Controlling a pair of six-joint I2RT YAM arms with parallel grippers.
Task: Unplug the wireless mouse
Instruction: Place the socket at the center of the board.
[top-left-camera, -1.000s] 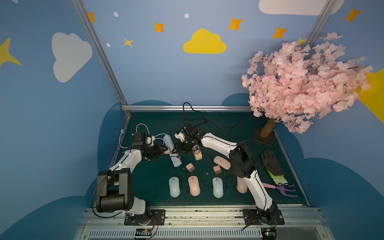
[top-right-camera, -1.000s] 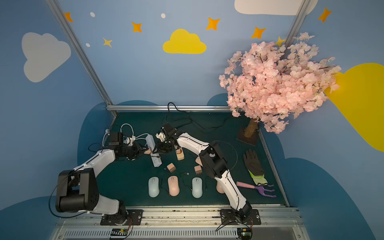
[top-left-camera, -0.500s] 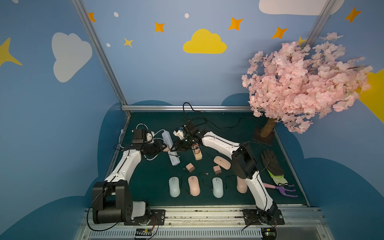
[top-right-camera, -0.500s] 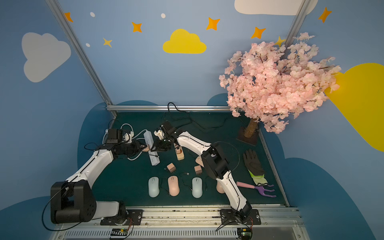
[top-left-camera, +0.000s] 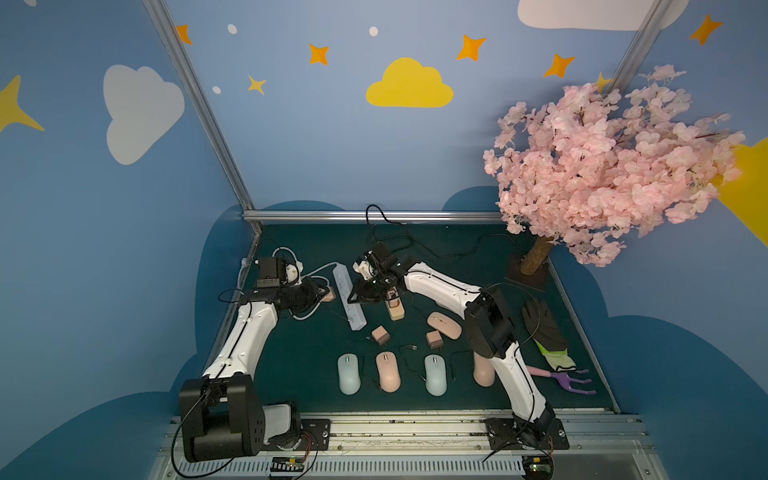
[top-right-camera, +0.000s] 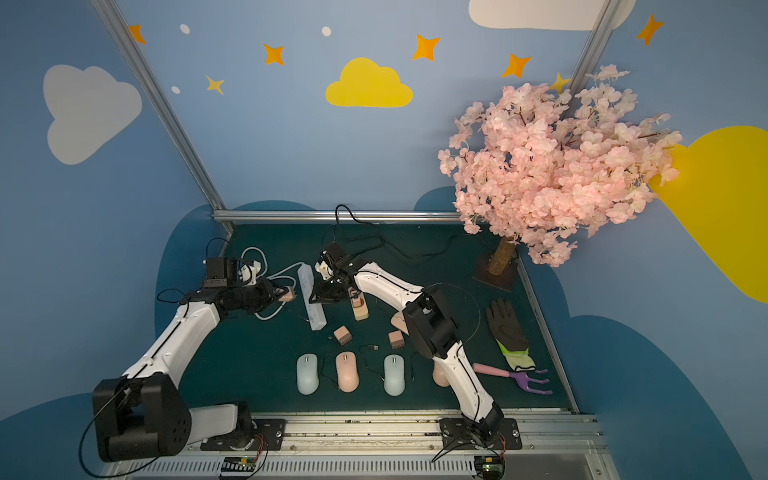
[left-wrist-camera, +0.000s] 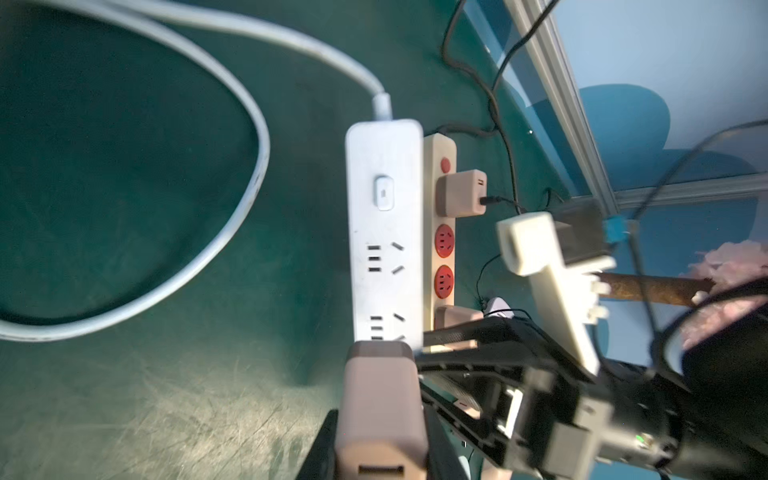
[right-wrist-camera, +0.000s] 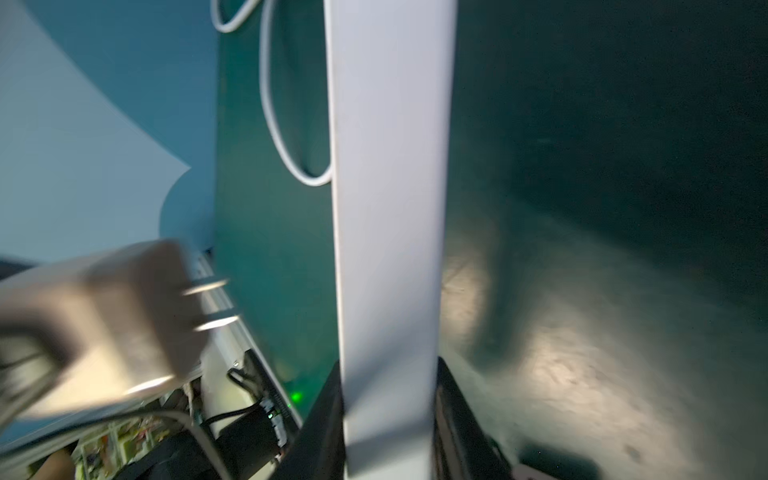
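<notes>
Pink plug adapter (right-wrist-camera: 104, 332): prongs bare, clear of any socket, pinched between the jaws of the left gripper (top-right-camera: 281, 296), just beside the white power strip (top-left-camera: 348, 297). Right gripper (right-wrist-camera: 390, 386): clamped across that strip, which is raised off the green mat (top-left-camera: 291, 365).

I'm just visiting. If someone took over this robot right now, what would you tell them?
Left gripper: shut on the pink adapter, prongs clear of the white strip.
Right gripper: shut on that strip, steadying it.
Done: this adapter is unplugged.
Still to do: set it down and release the strip. Another adapter sits plugged into the beige strip, probably next.
</notes>
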